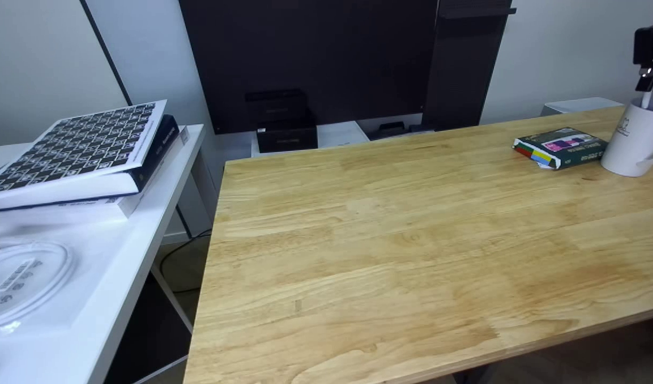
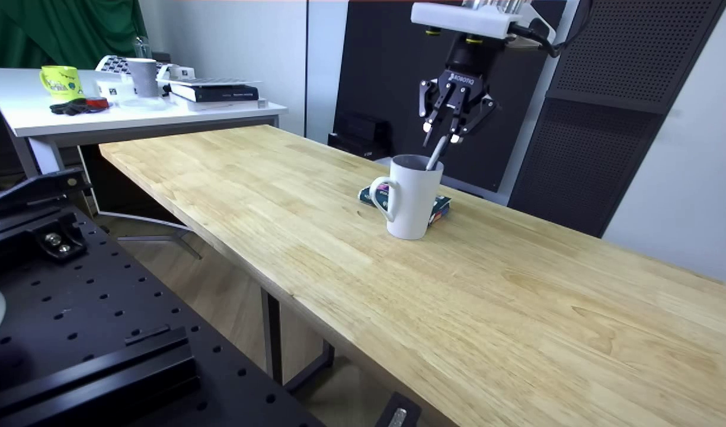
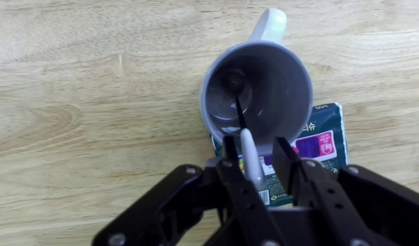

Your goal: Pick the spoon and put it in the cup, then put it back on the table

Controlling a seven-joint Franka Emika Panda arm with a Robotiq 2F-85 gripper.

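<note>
A slim spoon (image 3: 251, 153) with a smooth pale grey-white handle and a thin, dark-looking stem stands tilted inside a tall white cylindrical mug (image 2: 413, 204), its bowl in shadow at the bottom and its handle rising past the rim. The black two-fingered end effector (image 3: 254, 140), lettered "ROBOTIQ" in an exterior view, points down over the mug, its fingers parted on either side of the handle and gripping nothing; whether the handle brushes the finger on the left of the wrist view cannot be told. The mug is upright on a long, honey-coloured wood-plank desk (image 2: 546, 308); its small dark print is too blurred to read. In an exterior view, a flat dark green packet (image 1: 561, 149) lies just left of it; the wrist view shows its pink-and-purple panel, Korean lettering and a barcode. Far left in an exterior view, a white-topped desk (image 2: 25, 101) bears a yellow-green printed mug (image 2: 63, 82), a grey tapered cup (image 2: 143, 77) and stacked books (image 2: 214, 93).
</note>
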